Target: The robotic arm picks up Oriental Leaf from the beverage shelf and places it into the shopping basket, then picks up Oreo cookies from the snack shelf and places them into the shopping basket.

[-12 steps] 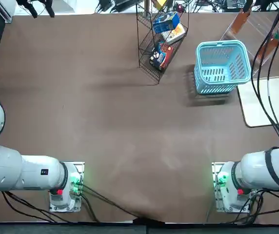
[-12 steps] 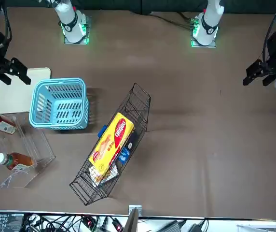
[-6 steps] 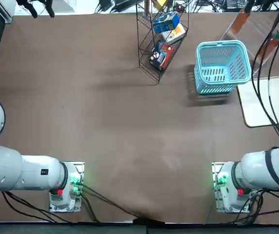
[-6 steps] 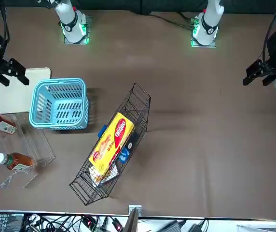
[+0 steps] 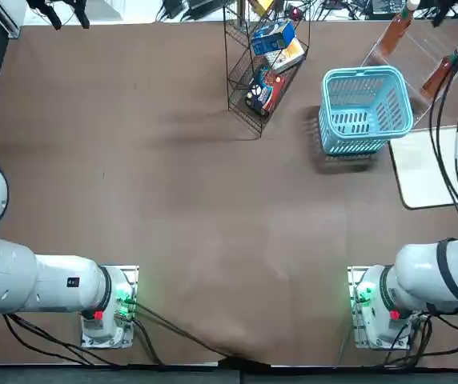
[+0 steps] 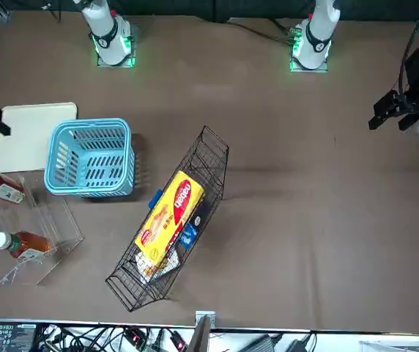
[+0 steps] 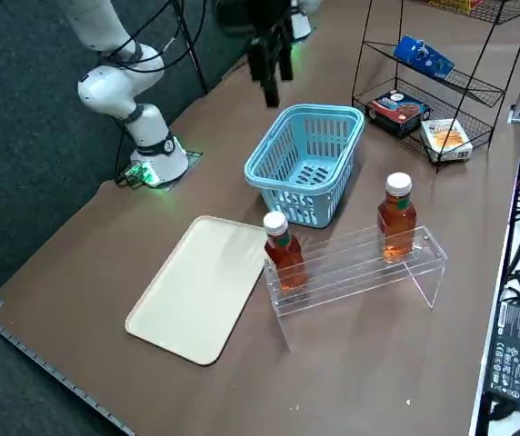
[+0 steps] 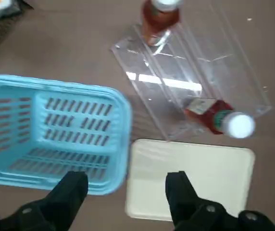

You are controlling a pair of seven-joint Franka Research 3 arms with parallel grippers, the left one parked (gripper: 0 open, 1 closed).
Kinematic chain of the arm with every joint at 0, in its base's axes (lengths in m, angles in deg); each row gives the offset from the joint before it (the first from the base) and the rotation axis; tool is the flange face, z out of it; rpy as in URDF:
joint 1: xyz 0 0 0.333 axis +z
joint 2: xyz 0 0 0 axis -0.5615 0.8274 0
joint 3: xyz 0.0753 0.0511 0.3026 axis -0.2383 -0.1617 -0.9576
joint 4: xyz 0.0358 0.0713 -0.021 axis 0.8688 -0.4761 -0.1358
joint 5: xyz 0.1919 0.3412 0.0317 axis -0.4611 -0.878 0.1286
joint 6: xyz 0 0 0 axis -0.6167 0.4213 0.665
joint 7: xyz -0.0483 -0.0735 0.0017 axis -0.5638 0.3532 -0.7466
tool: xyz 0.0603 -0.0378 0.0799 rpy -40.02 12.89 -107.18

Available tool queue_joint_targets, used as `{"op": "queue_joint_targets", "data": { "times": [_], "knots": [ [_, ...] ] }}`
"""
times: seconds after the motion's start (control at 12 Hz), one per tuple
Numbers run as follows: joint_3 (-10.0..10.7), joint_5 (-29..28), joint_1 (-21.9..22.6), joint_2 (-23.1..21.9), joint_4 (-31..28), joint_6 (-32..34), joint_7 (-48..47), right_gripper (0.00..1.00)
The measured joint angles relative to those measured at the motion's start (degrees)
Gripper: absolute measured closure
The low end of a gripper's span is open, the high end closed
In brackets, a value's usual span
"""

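Tabletop: bottles [image 8: 209, 114] beyond right hand [image 8: 127, 185]

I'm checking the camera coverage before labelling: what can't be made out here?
- Wire rack: top cut off by the right side view's upper edge.
- Blue box: partly hidden by the yellow packet, front view.
- Bottle label text: too small, front view.
- Right gripper, open near the basket: cut off by the front view's left edge.
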Motion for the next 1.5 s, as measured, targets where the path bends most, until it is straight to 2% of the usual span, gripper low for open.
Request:
{"op": "queue_joint_targets", "data": {
  "times": [0.25,0.58,0.67,0.83,1.08,1.5],
  "knots": [
    [0.2,0.0,-4.9,2.9,2.5,-1.2,8.8,0.0],
    [0.2,0.0,-7.9,8.6,9.6,-1.3,20.3,0.0],
    [0.2,0.0,-9.0,11.8,13.0,-1.4,27.4,0.0],
    [0.3,0.0,-10.1,14.6,15.2,-2.3,32.8,0.0],
    [0.3,0.0,-11.2,17.4,16.1,-4.3,36.3,0.0],
    [0.2,0.0,-11.4,20.2,16.1,-8.4,36.8,0.0]
  ]
}}
